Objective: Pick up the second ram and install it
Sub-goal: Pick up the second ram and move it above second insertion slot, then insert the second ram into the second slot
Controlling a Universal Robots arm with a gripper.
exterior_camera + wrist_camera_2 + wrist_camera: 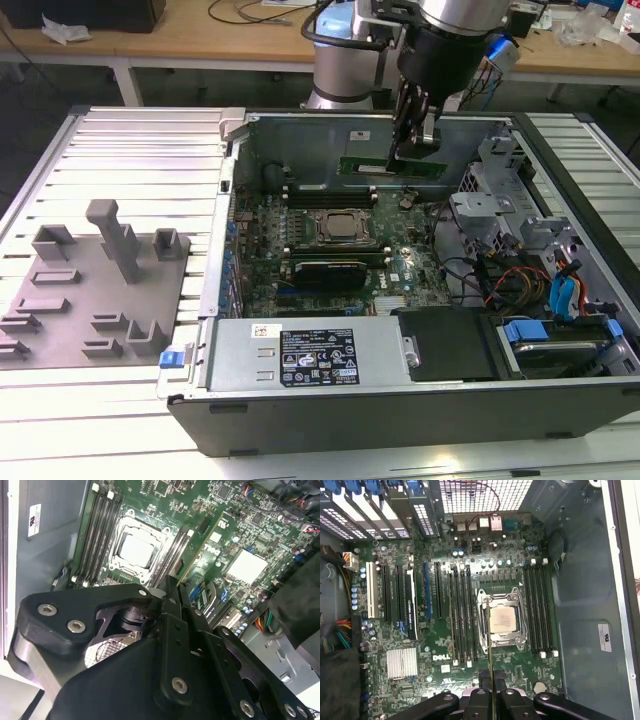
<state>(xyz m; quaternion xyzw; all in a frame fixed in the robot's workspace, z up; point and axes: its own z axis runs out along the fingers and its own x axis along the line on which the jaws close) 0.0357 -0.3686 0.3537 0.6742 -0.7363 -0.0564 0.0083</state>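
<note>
Exterior view: hand clamped on ram, edge-down inside case, unseated, at 1 o'clock of processor. Risk, judged: ram meets slots skewed or off-notch, jamming or cracking under push; narrow grip may let it pivot.

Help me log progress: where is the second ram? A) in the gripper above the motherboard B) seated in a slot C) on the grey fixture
A: the gripper is shut on the second ram, which hangs above the motherboard in the exterior view.
</note>
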